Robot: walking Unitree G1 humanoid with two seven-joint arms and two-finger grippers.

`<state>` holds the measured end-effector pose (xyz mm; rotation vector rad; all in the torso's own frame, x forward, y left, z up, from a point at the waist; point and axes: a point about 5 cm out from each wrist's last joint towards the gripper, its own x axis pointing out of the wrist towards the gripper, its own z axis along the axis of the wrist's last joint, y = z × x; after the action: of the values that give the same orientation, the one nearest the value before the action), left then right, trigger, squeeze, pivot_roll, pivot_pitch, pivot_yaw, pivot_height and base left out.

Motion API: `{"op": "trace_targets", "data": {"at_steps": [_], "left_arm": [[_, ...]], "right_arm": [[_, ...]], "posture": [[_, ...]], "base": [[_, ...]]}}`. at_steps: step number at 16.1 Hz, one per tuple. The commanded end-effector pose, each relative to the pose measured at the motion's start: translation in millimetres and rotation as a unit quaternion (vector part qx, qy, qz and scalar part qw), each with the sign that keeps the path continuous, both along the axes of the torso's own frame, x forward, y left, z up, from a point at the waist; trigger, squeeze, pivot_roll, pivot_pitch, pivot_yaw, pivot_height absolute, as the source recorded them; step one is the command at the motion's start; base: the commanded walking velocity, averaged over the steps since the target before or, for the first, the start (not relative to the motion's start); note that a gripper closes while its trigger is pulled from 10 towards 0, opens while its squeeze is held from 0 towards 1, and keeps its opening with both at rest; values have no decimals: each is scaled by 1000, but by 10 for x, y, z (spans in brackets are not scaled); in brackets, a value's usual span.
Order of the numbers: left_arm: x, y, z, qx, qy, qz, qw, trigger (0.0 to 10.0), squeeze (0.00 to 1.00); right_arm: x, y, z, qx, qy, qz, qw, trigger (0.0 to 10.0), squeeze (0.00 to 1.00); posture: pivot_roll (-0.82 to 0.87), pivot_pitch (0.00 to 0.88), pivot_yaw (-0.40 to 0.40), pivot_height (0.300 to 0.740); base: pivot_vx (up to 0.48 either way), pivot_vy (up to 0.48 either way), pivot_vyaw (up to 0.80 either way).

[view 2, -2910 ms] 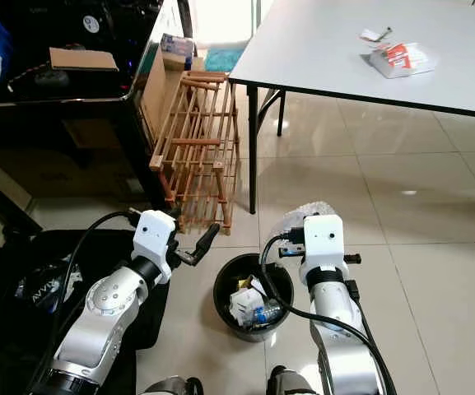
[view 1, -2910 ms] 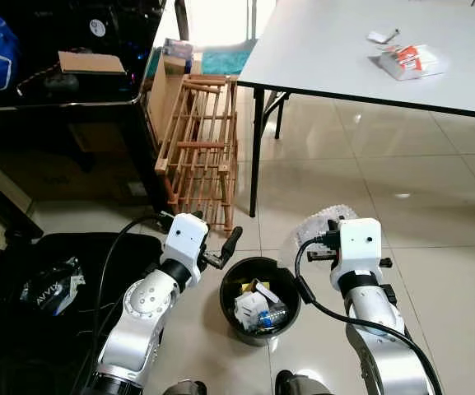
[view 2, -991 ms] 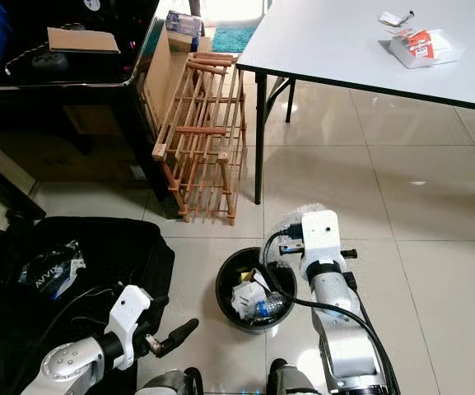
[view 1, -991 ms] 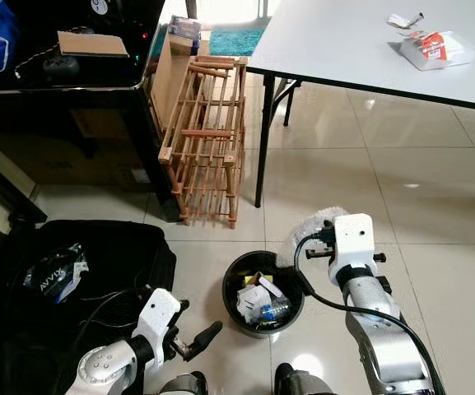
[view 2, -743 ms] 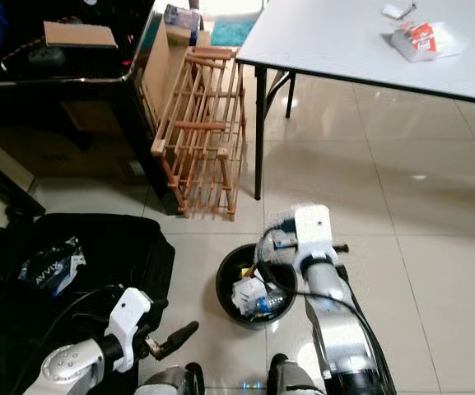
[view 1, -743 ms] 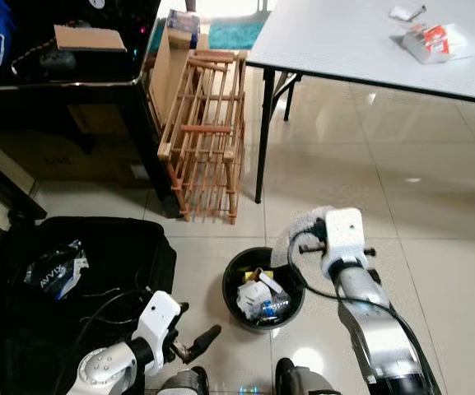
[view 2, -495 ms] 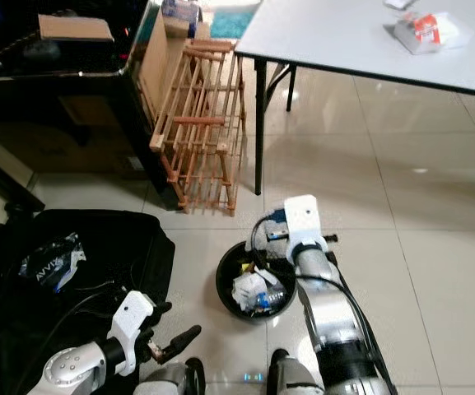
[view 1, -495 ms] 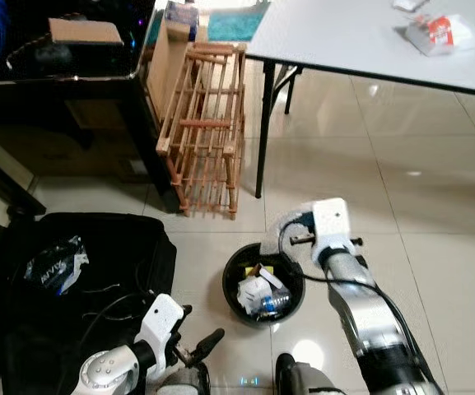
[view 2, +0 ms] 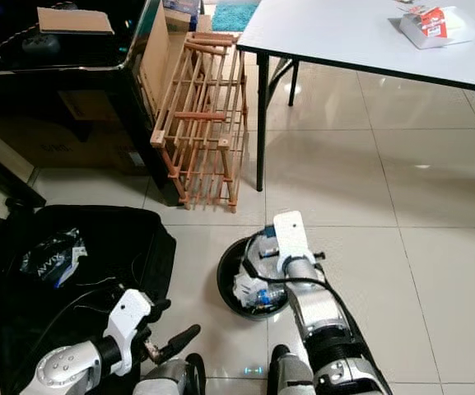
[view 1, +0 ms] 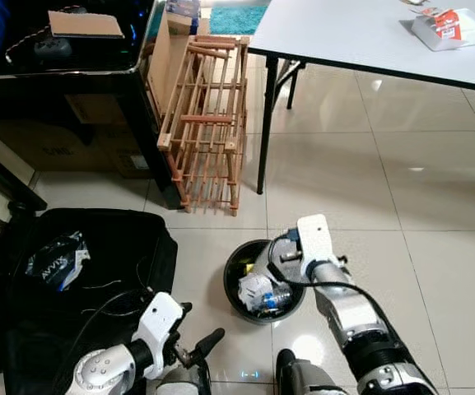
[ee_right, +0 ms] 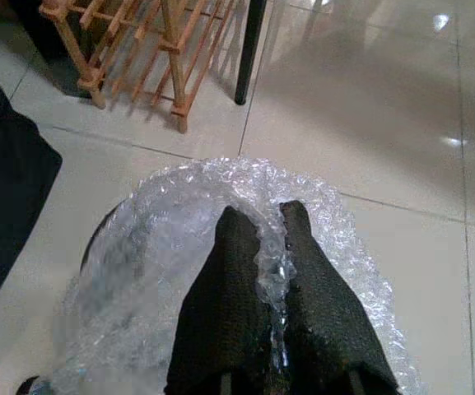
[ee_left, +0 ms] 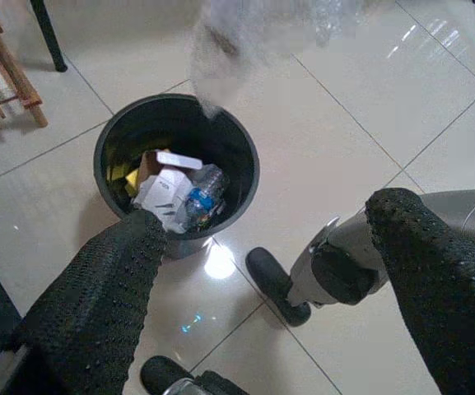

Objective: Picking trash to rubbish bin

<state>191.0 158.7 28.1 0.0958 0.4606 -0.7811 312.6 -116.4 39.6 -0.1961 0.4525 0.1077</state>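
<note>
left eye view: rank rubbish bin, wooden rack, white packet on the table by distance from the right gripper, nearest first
Right gripper is shut on the bubble wrap.
1. Rubbish bin: directly under the gripper, on the floor at the robot's feet.
2. Wooden rack: ahead and to the robot's left, leaning by the black cabinet.
3. White packet: far ahead on the right, on the grey table.

— What am I looking at for surfaces?

— I'm seeing glossy cream floor tiles point(view 1: 435, 206) throwing back glare, and a matt black plastic bin point(ee_left: 241, 173) holding crumpled paper and a clear plastic bottle.

— And in the right gripper point(ee_right: 262, 226)?

— Clear, shiny bubble wrap point(ee_right: 163, 239), pinched between rough, pebbled black fingers point(ee_right: 229, 271). At ten o'clock I'm seeing a bare wooden rack point(view 1: 204, 132).
</note>
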Motion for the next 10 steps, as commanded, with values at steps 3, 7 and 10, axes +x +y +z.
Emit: {"op": "trace_targets", "data": {"at_steps": [3,7,10], "left_arm": [[-105,9,24,9,13,0,1000,10000,0],[-249,17,68,13,30,-8,999,10000,0],[-302,27,72,17,38,-7,999,10000,0]], "right_arm": [[-53,-8,-103,6,13,-9,1000,10000,0],[-152,-18,-198,4,21,-15,1000,10000,0],[-208,-25,-251,5,27,-18,999,10000,0]], "posture": [[103,287,55,740],[99,331,63,740],[102,348,66,740]], "base": [[0,0,0],[0,0,0],[0,0,0]]}}
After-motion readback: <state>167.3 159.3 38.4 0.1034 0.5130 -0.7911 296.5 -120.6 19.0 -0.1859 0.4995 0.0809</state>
